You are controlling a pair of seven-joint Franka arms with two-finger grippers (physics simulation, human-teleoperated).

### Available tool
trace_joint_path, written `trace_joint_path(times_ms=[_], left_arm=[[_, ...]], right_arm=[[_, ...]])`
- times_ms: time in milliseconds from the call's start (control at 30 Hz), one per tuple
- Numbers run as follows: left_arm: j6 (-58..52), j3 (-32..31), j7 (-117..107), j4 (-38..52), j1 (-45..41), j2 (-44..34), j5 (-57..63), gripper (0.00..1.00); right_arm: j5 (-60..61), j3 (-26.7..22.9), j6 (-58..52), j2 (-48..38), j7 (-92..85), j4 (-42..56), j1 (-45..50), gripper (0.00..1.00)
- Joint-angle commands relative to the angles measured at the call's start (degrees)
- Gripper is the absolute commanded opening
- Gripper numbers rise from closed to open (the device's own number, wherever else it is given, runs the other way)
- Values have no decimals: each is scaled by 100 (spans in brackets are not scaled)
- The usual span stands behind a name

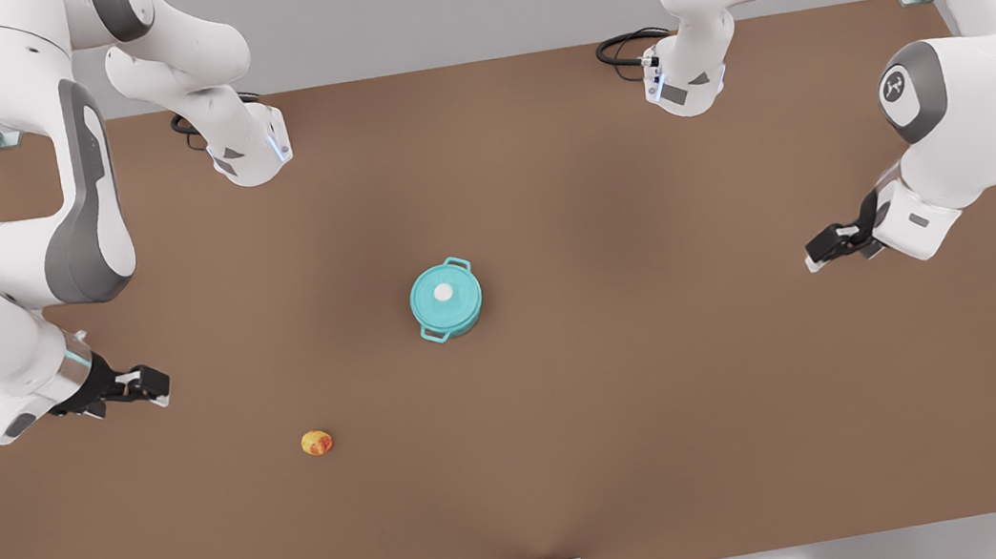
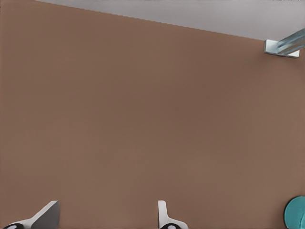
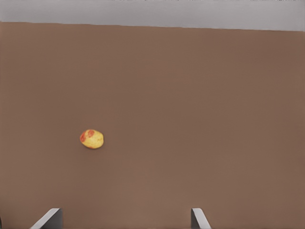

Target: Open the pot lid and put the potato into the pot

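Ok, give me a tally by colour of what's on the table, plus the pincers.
Teal: 2, the pot and the lid sitting on it.
Yellow-orange: 1, the potato.
Pincers: 2, the right pincer nearer the potato and the left pincer at the front view's right, both open, waiting.
Total: 5.
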Motion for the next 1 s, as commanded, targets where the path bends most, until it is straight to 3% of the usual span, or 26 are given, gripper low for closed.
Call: trace_joint_path(times_ms=[0,133,267,400,500,600,733,867,967], left_arm=[[83,-13,-337,4,-17,-3,50,100],[-118,-22,-829,13,-26,-3,33,100],[-31,-153,-864,57,-386,32,-99,100],[-75,-1498,-1267,57,-430,-38,392,100],[-163,-2412,-2285,66,-614,32,745,100],[-92,-2536,-5301,479,-1906,928,1025,100],[945,-2509,-6646,145,-2486,1438,1614,100],[1085,-2492,-8141,1805,-3347,3230,2968,100],[1077,-1965,-8194,2799,-4130,3934,3206,100]], right_arm=[[4,-4,113,-4,-142,3,0,100],[-197,5,43,-22,-379,12,9,100],[-206,137,43,-13,-2778,21,826,100],[-180,163,130,452,-4177,3,958,100],[-452,155,1053,1130,-3984,-23,1547,100],[-470,155,1712,1270,-3667,-67,1574,100],[-453,111,3145,1455,-3869,-823,1108,100],[-409,102,3804,1561,-3834,-1342,923,100],[-417,111,3752,1675,-3904,-1403,923,100]])
